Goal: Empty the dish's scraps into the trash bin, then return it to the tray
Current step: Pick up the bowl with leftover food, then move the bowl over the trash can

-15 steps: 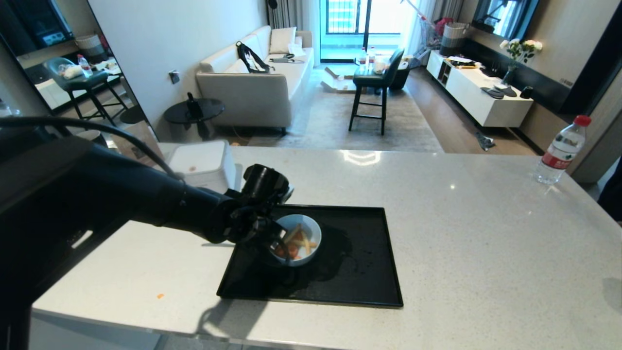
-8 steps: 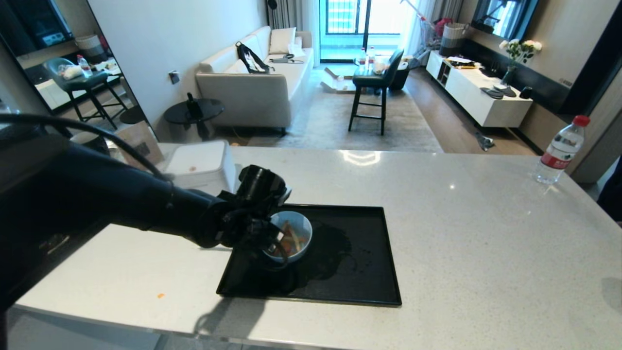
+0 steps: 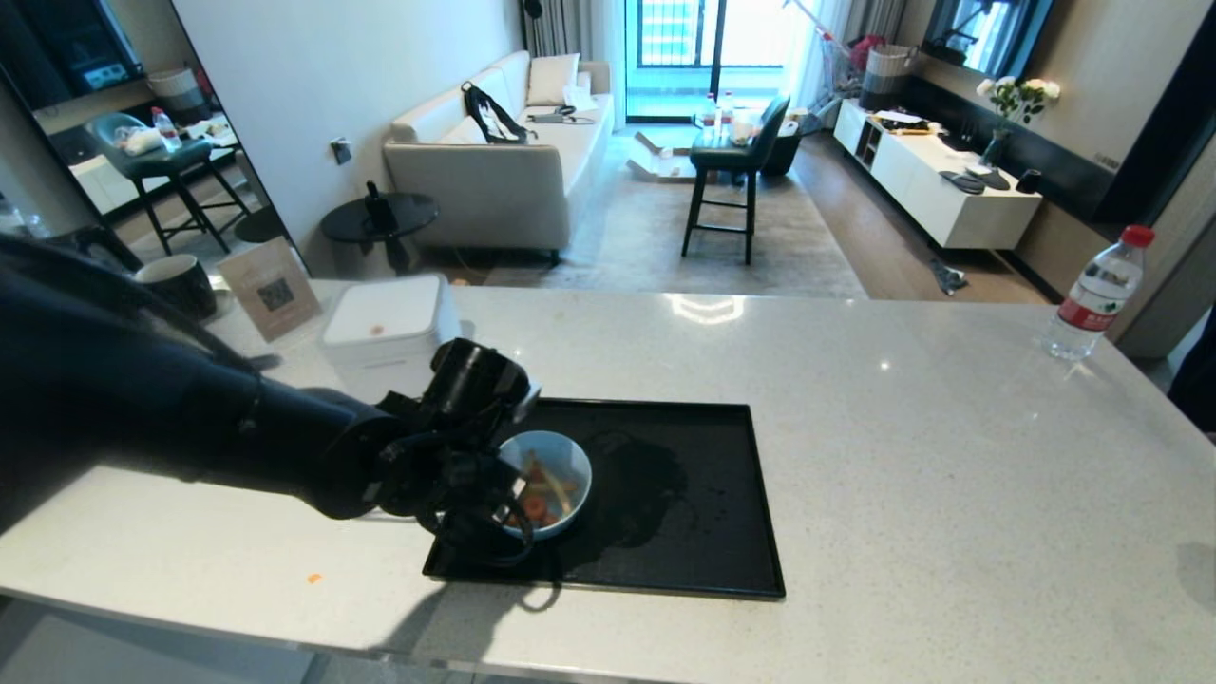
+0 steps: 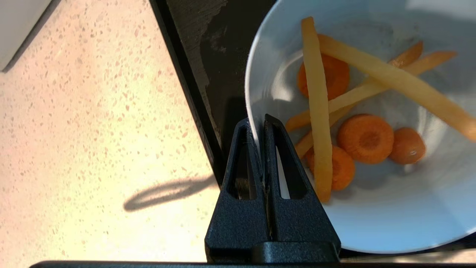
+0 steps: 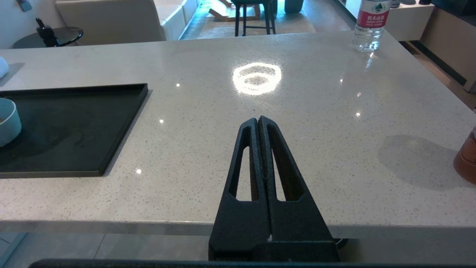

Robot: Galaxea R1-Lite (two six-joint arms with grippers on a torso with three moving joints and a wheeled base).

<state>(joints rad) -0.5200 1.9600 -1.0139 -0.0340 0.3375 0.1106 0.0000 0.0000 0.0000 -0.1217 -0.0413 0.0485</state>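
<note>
Left pincer [image 4: 260, 124] clamped tight on the rim of the dish [image 3: 551, 475], at the bowl's nine o'clock edge, over the near-left part of the tray [image 3: 693, 532] on the desk [image 3: 902, 427]. Scraps [image 4: 357, 123] lie inside. Right pincer [image 5: 257, 122] hangs closed, empty, beyond the desk's near edge.

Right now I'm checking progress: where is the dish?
In the head view the dish sits over the tray's near-left part, its rim pinched by the left pincer, scraps inside.
</note>
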